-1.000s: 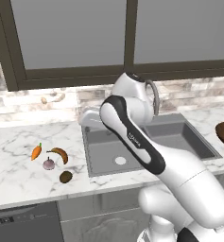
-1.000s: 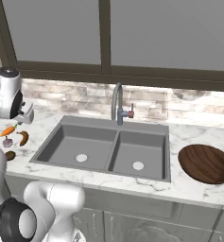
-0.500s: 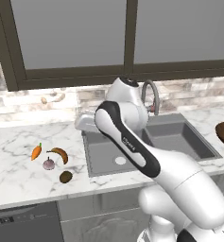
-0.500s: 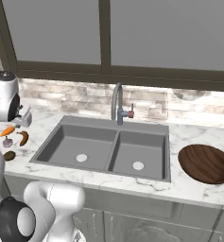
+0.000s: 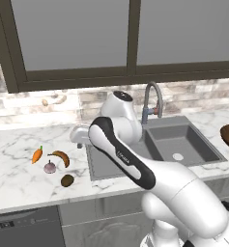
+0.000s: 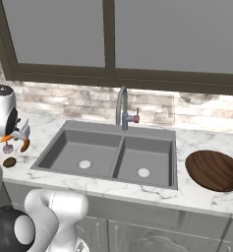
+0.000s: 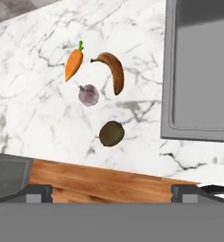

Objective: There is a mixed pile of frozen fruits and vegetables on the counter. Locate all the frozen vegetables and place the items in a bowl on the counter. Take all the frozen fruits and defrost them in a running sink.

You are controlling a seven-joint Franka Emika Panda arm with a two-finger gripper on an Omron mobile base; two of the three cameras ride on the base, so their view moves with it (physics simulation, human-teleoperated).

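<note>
The pile lies on the white marble counter [image 5: 19, 178] left of the sink [image 5: 176, 140]: an orange carrot [image 5: 36, 155], a brownish-yellow banana [image 5: 61, 157], a pinkish-white bulb [image 5: 50, 167] and a brown kiwi [image 5: 67, 180]. My gripper [image 5: 78, 136] hangs above the counter between pile and sink, open and empty. Looking down from the hand, the carrot [image 7: 73, 64], banana [image 7: 113, 71], bulb [image 7: 88, 94] and kiwi [image 7: 111, 133] lie apart below the gripper [image 7: 111, 194], whose fingertips [image 7: 38, 193] stand wide. The reddish-brown bowl [image 6: 214, 170] sits right of the sink [image 6: 113, 152].
A grey gooseneck tap [image 6: 122, 106] rises behind the sink, under a dark-framed window. The counter's front edge runs just below the kiwi, with a dark appliance front [image 5: 24, 229] beneath it. My white arm [image 5: 130, 164] arches across the left basin.
The arm has swung left from over the sink toward the pile, and the hand now hangs over the counter beside it. The food items and bowl have not moved.
</note>
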